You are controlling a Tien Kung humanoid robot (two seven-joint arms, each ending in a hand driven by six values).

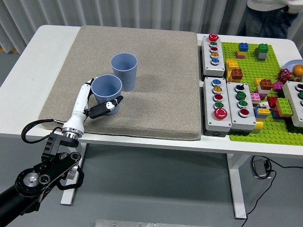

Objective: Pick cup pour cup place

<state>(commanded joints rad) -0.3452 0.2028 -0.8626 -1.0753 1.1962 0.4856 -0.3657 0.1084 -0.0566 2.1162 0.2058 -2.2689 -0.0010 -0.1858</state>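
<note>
Two blue ribbed cups stand upright on the grey mat [156, 85]. The far cup [124, 71] stands free near the mat's middle left. The near cup [106, 93] is just in front and left of it, close to it. My left hand [97, 105] is shut on the near cup, black thumb across its front and white fingers behind its left side. The cup's base is at or just above the mat; I cannot tell which. My right arm is out of view.
Three grey button boxes [217, 105] stand right of the mat. A green baseplate [265, 127] with several coloured bricks lies at the far right. A person [270, 16] stands at the table's far right. A black cable [35, 125] loops over the near left edge.
</note>
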